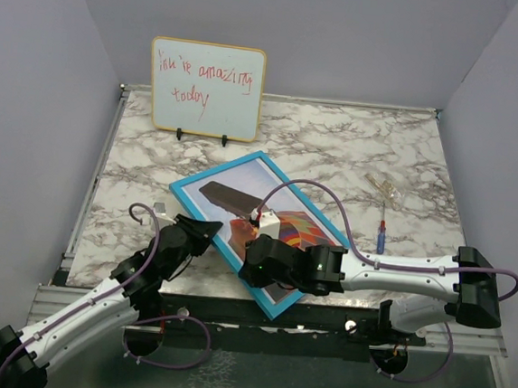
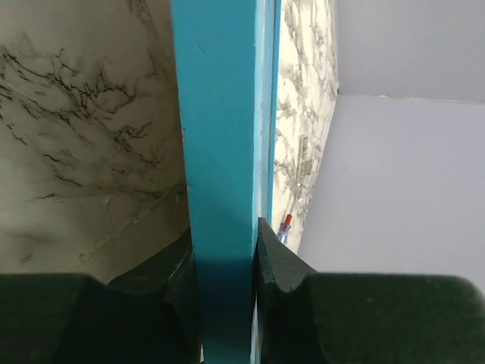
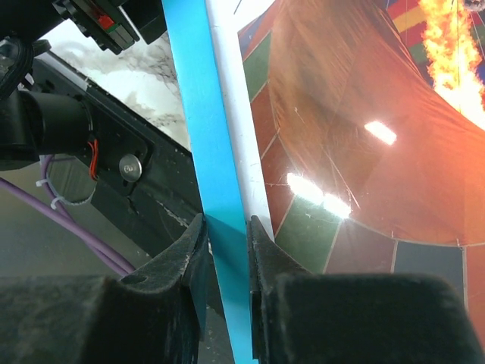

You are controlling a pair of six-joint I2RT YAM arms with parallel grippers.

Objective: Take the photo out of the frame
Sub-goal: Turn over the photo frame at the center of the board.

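Note:
The blue-rimmed frame (image 1: pixel 187 190) is held face up and tilted above the marble table, its near corner over the front edge. The balloon photo (image 1: pixel 303 231) shows inside it behind glass, partly hidden by my right arm. My left gripper (image 1: pixel 208 232) is shut on the frame's left rim; in the left wrist view the blue rim (image 2: pixel 220 152) sits clamped between both pads at the gripper (image 2: pixel 225 262). My right gripper (image 1: pixel 251 264) is shut on the near rim; in the right wrist view the rim (image 3: pixel 204 144) passes between the pads at the gripper (image 3: pixel 226 243), with the photo (image 3: pixel 356 136) beside it.
A small whiteboard (image 1: pixel 206 88) with red handwriting stands at the back left. A blue-handled screwdriver (image 1: pixel 381 236) and a clear small object (image 1: pixel 384 189) lie on the table (image 1: pixel 336 137) to the right. Purple cables trail from both arms. Grey walls enclose the table.

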